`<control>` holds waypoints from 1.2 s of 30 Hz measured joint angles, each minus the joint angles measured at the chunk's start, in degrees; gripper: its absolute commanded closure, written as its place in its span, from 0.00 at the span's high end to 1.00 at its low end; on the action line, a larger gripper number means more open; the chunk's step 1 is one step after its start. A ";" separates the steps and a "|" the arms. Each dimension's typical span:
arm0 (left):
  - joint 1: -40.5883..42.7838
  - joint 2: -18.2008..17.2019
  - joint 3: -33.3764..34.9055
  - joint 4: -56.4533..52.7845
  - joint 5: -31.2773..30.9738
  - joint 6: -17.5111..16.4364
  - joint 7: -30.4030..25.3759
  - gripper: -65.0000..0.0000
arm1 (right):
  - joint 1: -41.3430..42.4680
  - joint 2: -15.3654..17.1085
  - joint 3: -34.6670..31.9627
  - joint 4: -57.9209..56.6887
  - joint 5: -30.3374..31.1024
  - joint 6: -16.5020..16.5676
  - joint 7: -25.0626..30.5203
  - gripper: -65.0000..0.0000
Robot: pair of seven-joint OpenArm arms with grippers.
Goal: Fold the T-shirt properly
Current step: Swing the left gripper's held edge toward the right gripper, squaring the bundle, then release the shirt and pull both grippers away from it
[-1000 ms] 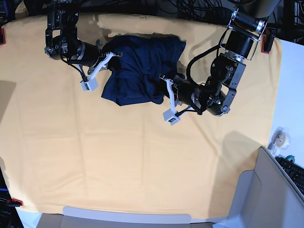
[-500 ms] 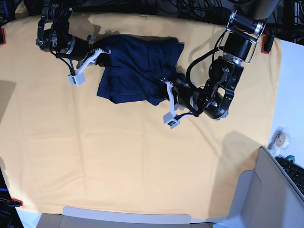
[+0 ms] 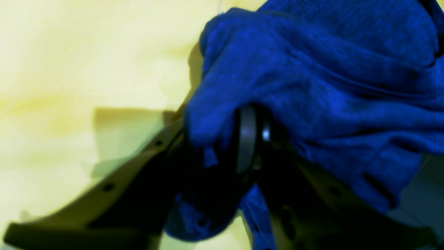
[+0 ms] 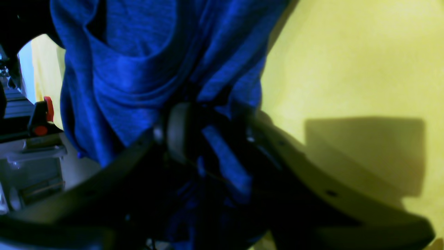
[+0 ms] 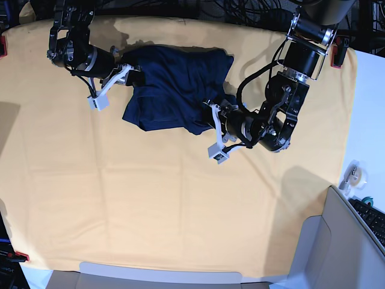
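**Shirt spanned between two grippers, long axis left to right across the upper frame**

In the base view you see the T-shirt [image 5: 174,89] lying bunched on the yellow-orange table cloth [image 5: 150,205], in the upper middle of the frame. Its long axis runs roughly left to right, tilting slightly downward toward the right. The right gripper [image 5: 111,84] sits at the shirt's left edge, in the upper left of the frame; the left gripper [image 5: 218,129] sits at the shirt's lower right corner, near the frame's centre. Each arm is thus nearest to its own end of the garment, and the cloth lies between the two tools.

In the right wrist view, a strip of the shirt's fabric [image 4: 222,156] lies between the two fingers, which stand somewhat apart; you cannot tell whether they still pinch it. In the left wrist view, fabric [image 3: 312,86] drapes over and around the fingers, hiding the gap; you cannot tell there either.

Judged from this layout, any coming fold turns on the left-right axis: both ends must be carried together, square to that line.
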 measured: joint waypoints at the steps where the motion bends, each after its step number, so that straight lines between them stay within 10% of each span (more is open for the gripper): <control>1: 0.13 -0.07 0.00 1.25 0.15 0.02 0.09 0.30 | 0.20 0.02 -0.04 0.72 -1.07 -0.20 -0.22 0.37; 36: 1.88 -3.23 -16.50 8.72 0.09 -0.13 1.40 0.32 | 3.69 3.87 4.48 5.53 -4.35 -0.81 -1.27 0.37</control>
